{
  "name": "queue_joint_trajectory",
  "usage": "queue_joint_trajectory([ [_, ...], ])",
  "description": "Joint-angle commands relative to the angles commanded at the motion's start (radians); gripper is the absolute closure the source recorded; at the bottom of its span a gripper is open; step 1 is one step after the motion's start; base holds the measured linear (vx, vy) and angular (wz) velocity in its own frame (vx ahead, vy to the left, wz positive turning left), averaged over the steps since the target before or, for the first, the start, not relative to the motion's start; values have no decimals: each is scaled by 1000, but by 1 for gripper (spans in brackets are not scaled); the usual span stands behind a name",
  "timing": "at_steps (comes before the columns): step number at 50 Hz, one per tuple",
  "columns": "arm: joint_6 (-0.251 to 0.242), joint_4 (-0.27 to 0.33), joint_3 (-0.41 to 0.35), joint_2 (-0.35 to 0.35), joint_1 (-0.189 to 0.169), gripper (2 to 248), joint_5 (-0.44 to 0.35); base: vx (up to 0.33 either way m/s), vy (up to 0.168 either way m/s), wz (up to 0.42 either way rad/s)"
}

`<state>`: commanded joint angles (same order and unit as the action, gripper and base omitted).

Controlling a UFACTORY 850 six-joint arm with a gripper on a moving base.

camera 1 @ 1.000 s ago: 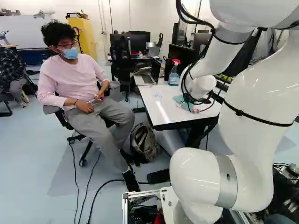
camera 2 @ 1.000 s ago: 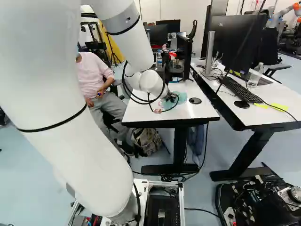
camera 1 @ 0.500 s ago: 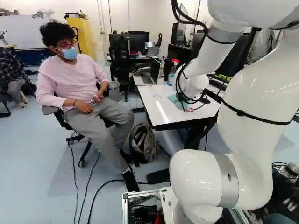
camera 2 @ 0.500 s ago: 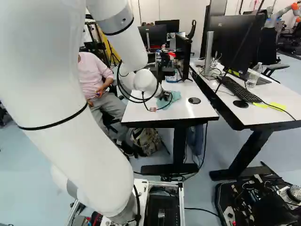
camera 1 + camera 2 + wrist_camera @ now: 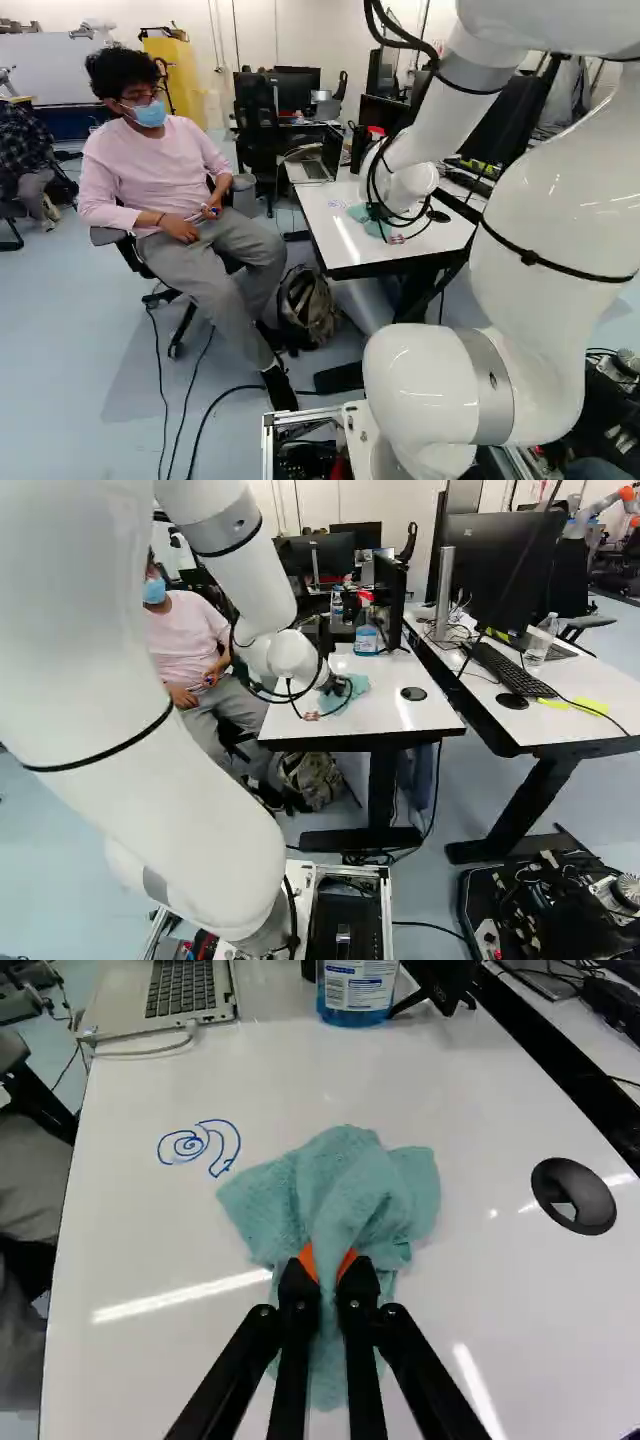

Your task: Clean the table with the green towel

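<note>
green cloth towel (image 5: 345, 1185): slid with the white arm (image 5: 445, 122) toward the blue ink scribble (image 5: 190, 1145)
black end effector (image 5: 328, 1268): pinching it
scribble: next up imo

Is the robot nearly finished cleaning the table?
Not yet, it seems. Getting hold of the green towel looks done: it is pinched between the fingers. Wiping seems to be the job in hand, as the bunched towel is down on the table. The blue scribble near the towel is left to clean. I can't tell whether other marks were already wiped away.
</note>
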<state>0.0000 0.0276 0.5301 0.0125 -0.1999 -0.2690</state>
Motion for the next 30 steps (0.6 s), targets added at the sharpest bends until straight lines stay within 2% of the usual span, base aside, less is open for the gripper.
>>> queue_joint_trajectory([
  [11, 0, 0, -50, -49, -16, 213, 0, 0, 0, 0],
  [30, 0, 0, -59, -58, -86, 213, 0, 0, 0, 0],
])
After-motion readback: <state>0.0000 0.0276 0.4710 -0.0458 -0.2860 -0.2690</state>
